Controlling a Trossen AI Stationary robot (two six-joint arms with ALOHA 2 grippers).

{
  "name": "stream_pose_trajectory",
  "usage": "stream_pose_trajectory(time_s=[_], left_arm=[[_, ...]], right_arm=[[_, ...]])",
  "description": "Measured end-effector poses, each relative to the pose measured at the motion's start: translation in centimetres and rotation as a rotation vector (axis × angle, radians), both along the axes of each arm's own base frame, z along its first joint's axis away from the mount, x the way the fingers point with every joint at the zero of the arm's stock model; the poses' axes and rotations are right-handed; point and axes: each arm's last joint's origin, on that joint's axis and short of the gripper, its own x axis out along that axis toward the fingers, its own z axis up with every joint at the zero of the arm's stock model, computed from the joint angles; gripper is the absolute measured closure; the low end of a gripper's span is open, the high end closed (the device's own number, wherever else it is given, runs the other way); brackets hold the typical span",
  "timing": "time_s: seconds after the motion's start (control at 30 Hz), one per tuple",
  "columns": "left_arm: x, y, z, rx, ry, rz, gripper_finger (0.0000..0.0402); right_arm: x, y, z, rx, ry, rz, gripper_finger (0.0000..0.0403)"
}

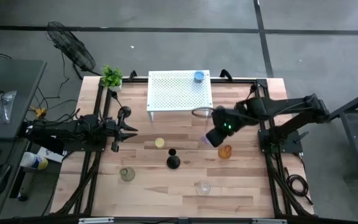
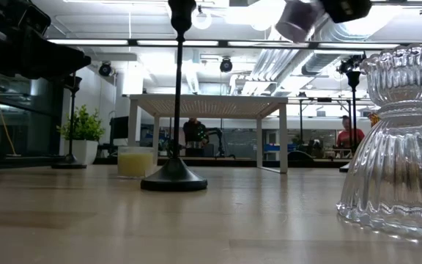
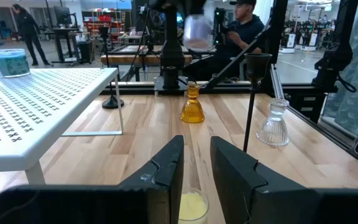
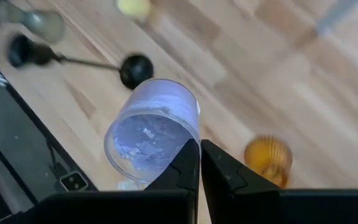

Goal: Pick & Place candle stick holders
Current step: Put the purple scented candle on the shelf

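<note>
Two pincers show over the table (image 1: 185,186). The right pincer (image 4: 199,163) hangs in the air at about 3 o'clock from the table's middle, its fingers (image 4: 188,167) clenched on the rim of a purple cup (image 4: 151,127), which is lifted clear of the wood and slightly tilted. Just under it, toward 4 o'clock, the amber cup (image 1: 225,151) stands on the table. The left pincer (image 1: 129,130) waits at 9 o'clock, well above the table, released, with a gap between its fingers (image 3: 166,171); the yellow cup (image 1: 160,143) stands just beyond their tips.

One black candlestick (image 1: 173,160) stands upright near the table's middle, toward 6 o'clock of the white rack (image 1: 180,92). A second candlestick (image 1: 124,113) stands by the left pincer, and a third (image 3: 112,99) stands beyond the rack in the left wrist view. The blue cup (image 1: 199,76) sits on the rack's top at its 1 o'clock corner. The pale green cup (image 1: 127,174) is at 7 o'clock on the table, and the clear cup (image 1: 203,186) at 5 o'clock near the front edge. A potted plant (image 1: 111,76) stands at the 11 o'clock corner.

People (image 3: 244,31) show in the room beyond the table.
</note>
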Motion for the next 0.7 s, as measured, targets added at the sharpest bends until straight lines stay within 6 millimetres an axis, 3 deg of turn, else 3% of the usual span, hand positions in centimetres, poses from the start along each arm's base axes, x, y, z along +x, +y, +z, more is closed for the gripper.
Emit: stream_pose_trajectory(time_s=[0.33, 0.7], left_arm=[[0.0, 0.0, 0.0, 0.0, 0.0, 0.0, 0.0325], [0.0, 0.0, 0.0, 0.0, 0.0, 0.0, 0.0325]], right_arm=[[2.4, -4.0, 3.5, -0.115, -0.145, 0.054, 0.04], [6.4, -10.7, 5.6, -0.203, -0.205, -0.082, 0.04]])
